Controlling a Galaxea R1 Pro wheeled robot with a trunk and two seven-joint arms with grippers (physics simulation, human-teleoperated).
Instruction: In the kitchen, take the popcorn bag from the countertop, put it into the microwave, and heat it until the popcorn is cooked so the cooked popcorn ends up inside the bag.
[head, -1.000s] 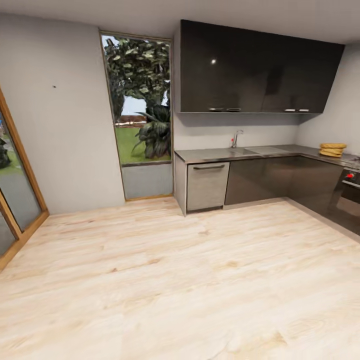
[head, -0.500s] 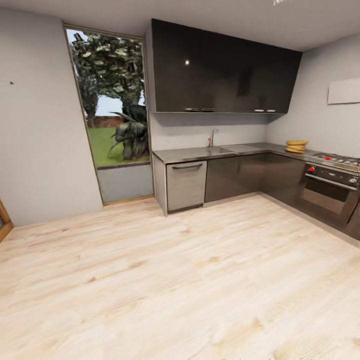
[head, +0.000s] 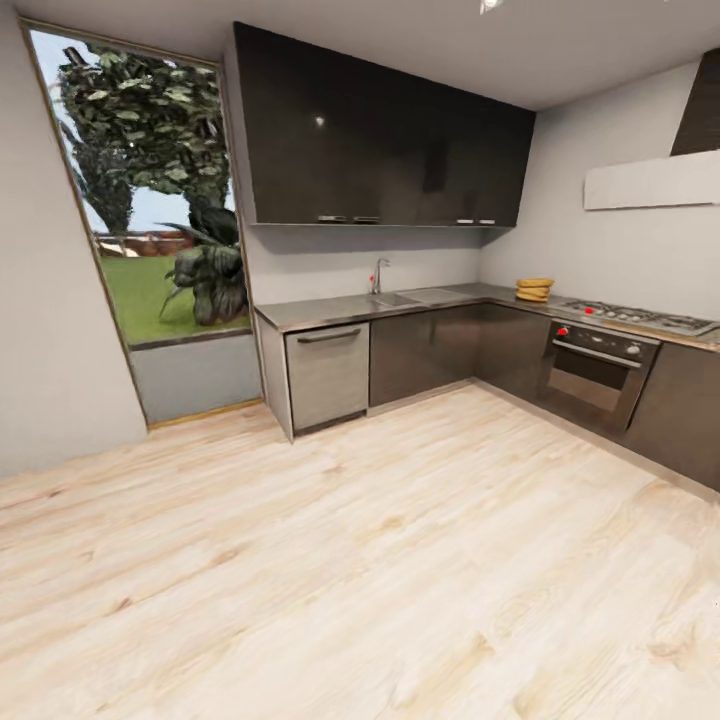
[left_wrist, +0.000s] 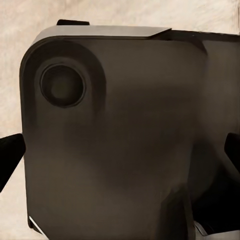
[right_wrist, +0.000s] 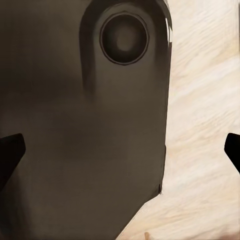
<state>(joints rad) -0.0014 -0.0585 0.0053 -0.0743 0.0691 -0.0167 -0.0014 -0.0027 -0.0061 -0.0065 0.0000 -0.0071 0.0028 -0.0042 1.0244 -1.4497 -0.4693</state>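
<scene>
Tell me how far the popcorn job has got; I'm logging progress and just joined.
Nothing looks done yet. In hand: the robot is out on the wooden floor, looking across at the countertop with its faucet, the oven and the gas hob. A yellow stack sits in the corner. Left: finding the bag and microwave, loading, heating. Both pincers' fingertips sit wide apart, empty.

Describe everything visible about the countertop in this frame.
The countertop is a thin, grey, glossy steel slab in an L shape, running along the back wall and turning at the corner toward the gas hob. A sink with a tap is set into it, and a stack of yellow bananas rests near the corner. It tops dark cabinets.
</scene>
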